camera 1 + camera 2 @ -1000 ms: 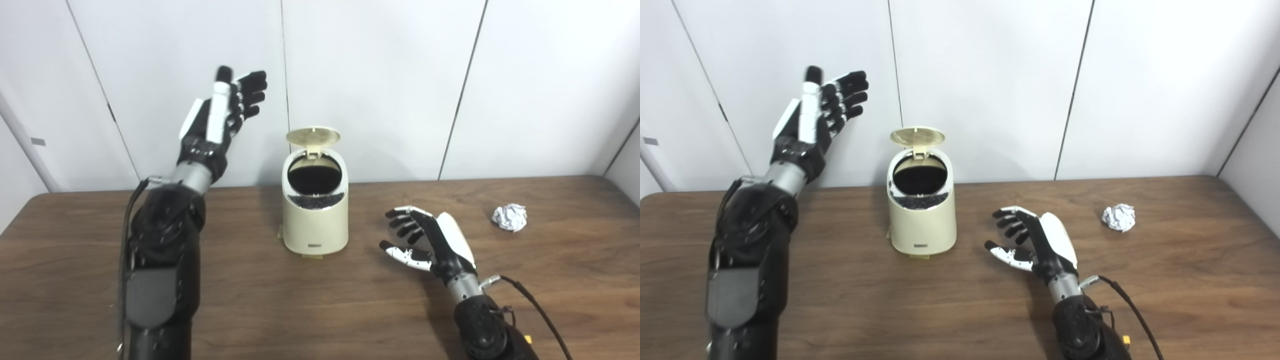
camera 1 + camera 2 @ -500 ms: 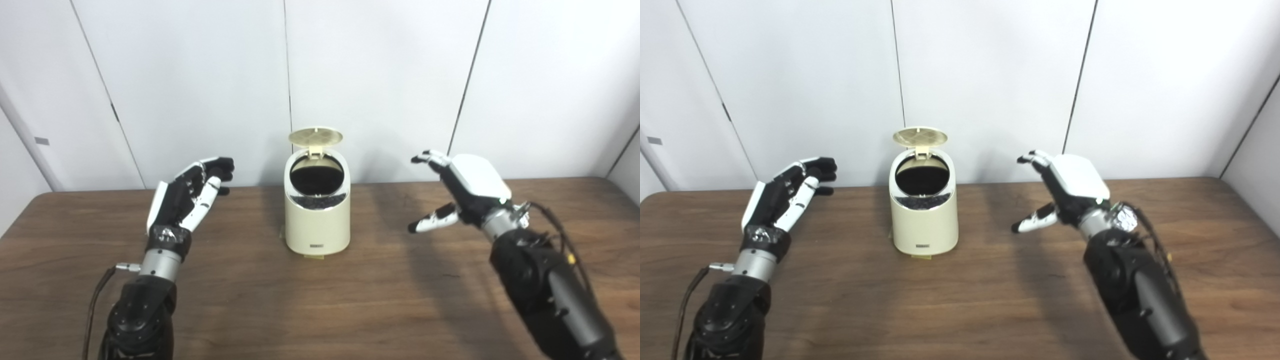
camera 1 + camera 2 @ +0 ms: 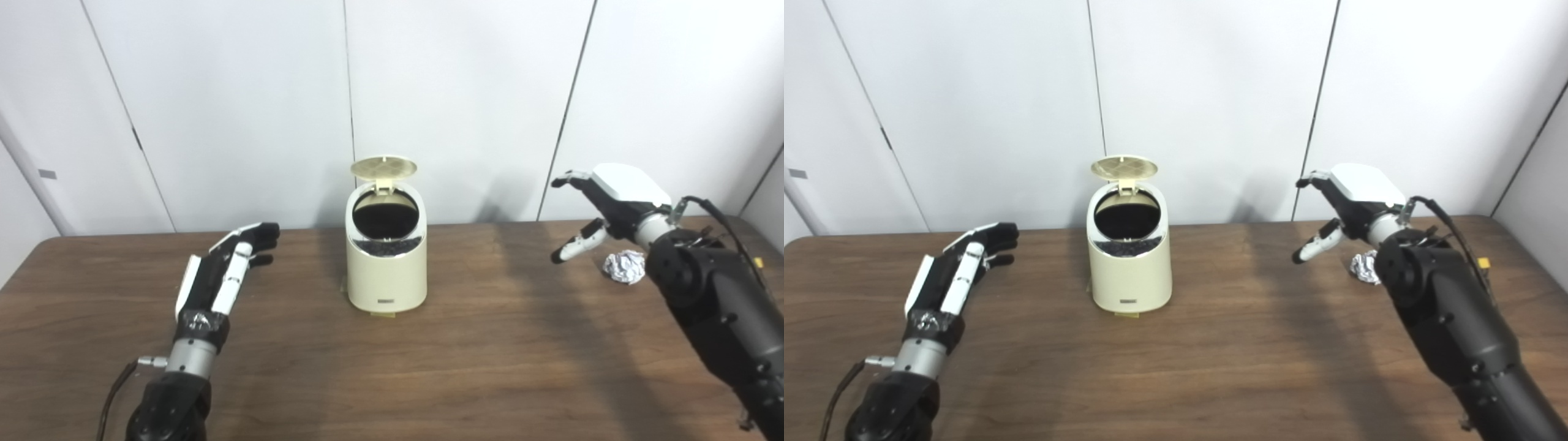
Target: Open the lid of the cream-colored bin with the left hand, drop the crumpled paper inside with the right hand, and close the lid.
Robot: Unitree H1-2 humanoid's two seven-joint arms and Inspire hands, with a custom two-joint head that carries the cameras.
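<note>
Right robot hand [image 3: 603,202], empty and spread, hangs above and just left of the crumpled white paper ball [image 3: 624,266] on the brown wooden worktop [image 3: 465,355]; a misjudged descent risks knocking it away, short of the open-lidded cream-coloured plastic bin [image 3: 386,257].

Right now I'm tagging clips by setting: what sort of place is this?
Probably a robot test room, not a home: a bare wooden table against plain white wall panels, set only with a small cream bin, its lid up, and a crumpled paper.
</note>
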